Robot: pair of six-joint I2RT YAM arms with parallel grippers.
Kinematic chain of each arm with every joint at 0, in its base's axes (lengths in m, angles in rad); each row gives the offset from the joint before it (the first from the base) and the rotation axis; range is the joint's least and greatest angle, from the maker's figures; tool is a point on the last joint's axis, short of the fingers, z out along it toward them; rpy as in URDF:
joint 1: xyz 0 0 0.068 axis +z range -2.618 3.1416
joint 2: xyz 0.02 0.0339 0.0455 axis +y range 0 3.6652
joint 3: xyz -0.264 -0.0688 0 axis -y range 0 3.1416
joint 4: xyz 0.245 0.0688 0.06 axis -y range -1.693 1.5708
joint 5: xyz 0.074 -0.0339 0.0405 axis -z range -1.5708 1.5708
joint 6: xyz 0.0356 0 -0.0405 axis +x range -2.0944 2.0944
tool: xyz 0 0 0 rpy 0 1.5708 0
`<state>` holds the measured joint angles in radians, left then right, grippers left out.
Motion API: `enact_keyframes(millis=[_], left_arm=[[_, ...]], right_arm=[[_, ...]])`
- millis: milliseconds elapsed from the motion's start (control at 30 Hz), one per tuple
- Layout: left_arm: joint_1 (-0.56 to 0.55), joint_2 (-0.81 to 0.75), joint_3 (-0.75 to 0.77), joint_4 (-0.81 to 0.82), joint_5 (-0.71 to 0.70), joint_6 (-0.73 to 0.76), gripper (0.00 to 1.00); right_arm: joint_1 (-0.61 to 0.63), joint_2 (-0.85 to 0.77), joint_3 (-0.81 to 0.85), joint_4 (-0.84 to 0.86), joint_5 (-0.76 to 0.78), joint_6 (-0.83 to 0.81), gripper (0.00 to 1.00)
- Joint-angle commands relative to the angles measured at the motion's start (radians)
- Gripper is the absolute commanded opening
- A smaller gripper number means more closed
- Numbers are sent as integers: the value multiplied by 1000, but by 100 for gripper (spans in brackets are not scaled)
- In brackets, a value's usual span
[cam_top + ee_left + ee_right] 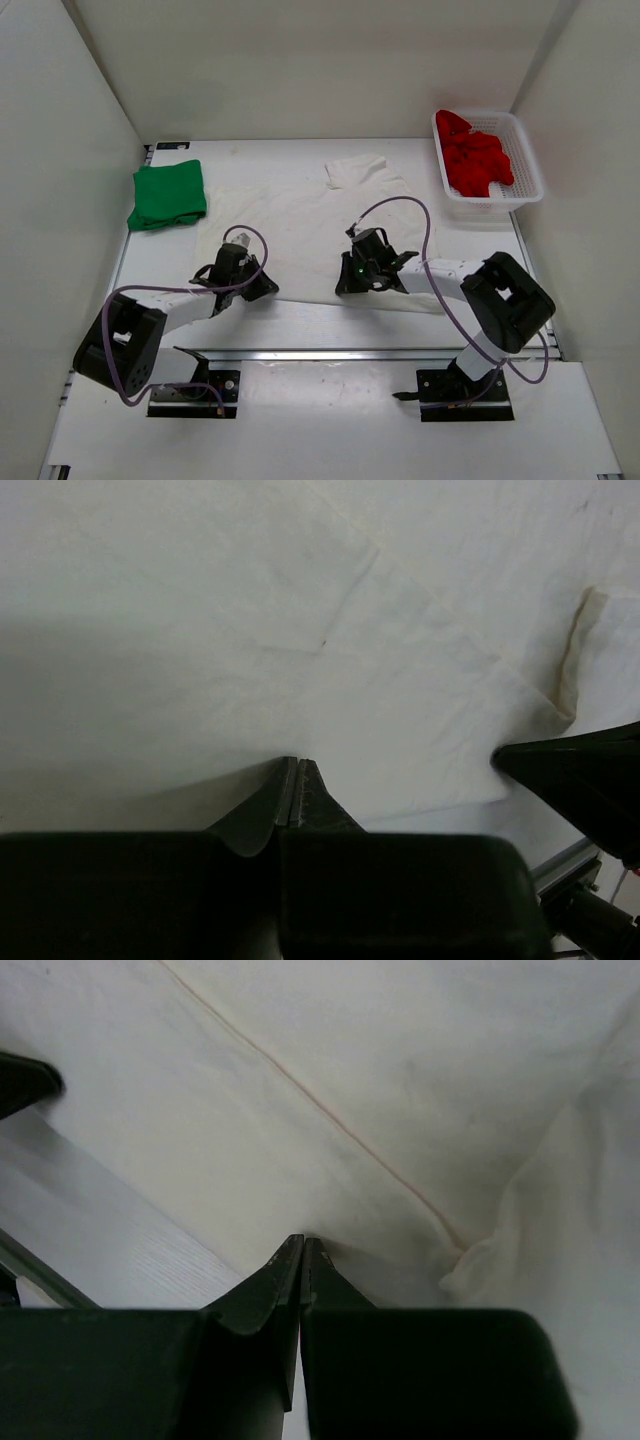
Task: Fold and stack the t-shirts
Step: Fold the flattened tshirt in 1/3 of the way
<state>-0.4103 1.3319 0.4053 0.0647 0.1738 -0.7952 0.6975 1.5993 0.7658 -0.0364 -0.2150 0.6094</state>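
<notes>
White t-shirt (300,220), near hem seemingly pinched.

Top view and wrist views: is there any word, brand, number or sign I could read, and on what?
None can be read. The green t-shirt, white t-shirt and red t-shirt are plain, the basket bears no label, and the right arm shows only a small green light, no lettering.

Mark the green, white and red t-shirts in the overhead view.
green t-shirt (170,193), top view, middle of the folded cloth.
white t-shirt (310,228), top view, middle of the spread body.
red t-shirt (476,160), top view, middle of the crumpled heap.
</notes>
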Motion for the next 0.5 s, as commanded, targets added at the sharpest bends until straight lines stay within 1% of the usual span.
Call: enact_keyframes(millis=[0,67,167,233,267,333,400,467], left_arm=[[-13,-19,-88,-20,-10,10,0],[-34,-37,-127,-31,-26,1,0],[-59,-114,-221,-14,-8,-45,0],[-102,-207,-266,-34,-13,-84,0],[-108,-235,-290,-46,-11,-107,0],[-113,-365,-339,-109,-8,-139,0],[-84,-466,-341,-164,3,-134,4],[19,-554,-298,-262,42,-90,11]], right_arm=[[33,-12,-46,56,29,13,0],[48,-61,-114,53,29,35,0],[68,-140,-206,40,49,75,0],[74,-196,-265,38,37,96,0],[74,-237,-305,36,34,130,0],[71,-312,-350,61,10,151,0],[59,-369,-344,40,-3,145,0],[10,-386,-306,1,-91,109,0]])
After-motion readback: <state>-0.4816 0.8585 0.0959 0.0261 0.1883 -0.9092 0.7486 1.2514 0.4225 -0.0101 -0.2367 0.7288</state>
